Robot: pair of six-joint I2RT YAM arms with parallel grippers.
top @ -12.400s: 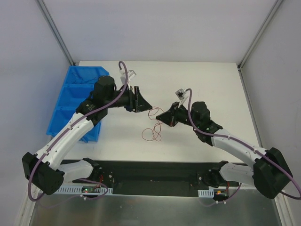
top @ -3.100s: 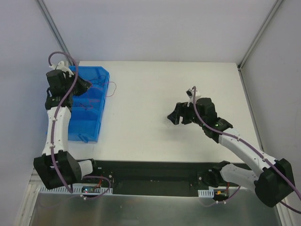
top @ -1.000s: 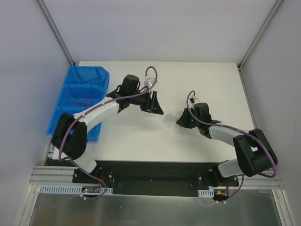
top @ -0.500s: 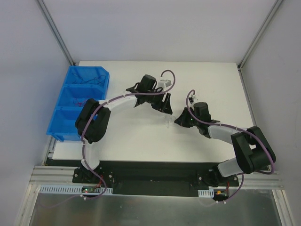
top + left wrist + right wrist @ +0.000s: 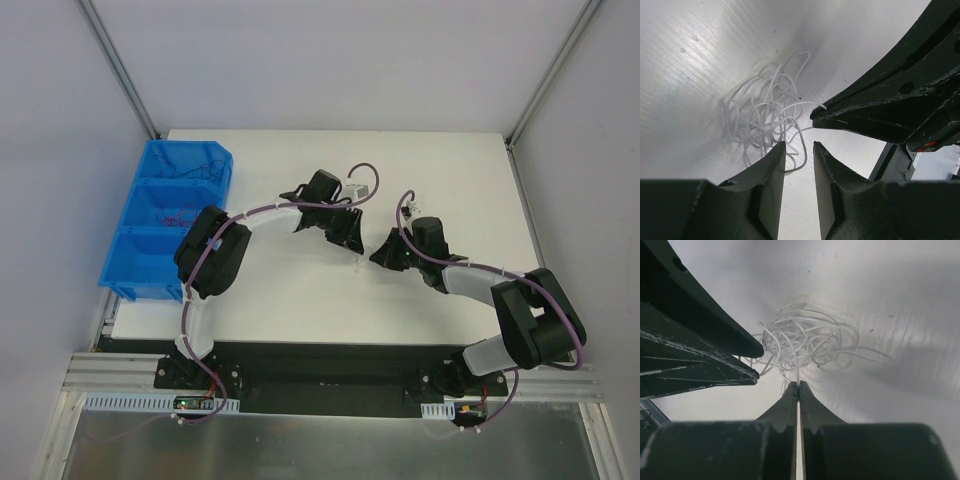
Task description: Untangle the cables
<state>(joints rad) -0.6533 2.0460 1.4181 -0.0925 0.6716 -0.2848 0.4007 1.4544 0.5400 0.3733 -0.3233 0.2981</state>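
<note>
Right wrist view: one pale strand of the cables [image 5: 805,340] is pinched by the closed right tool [image 5: 798,386]; the clump lies on the table [image 5: 900,300] between the tools. The left tool [image 5: 799,150] is slightly parted, empty. Risk: whole clump dragged, knots tightened, if pulled unpinned.

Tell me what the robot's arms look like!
The left arm and right arm have white tube parts joined by chunky black joints. A thick purple cable runs along each one. The left gripper and right gripper have black, pointy wedge fingers with pale scratches along their edges.
</note>
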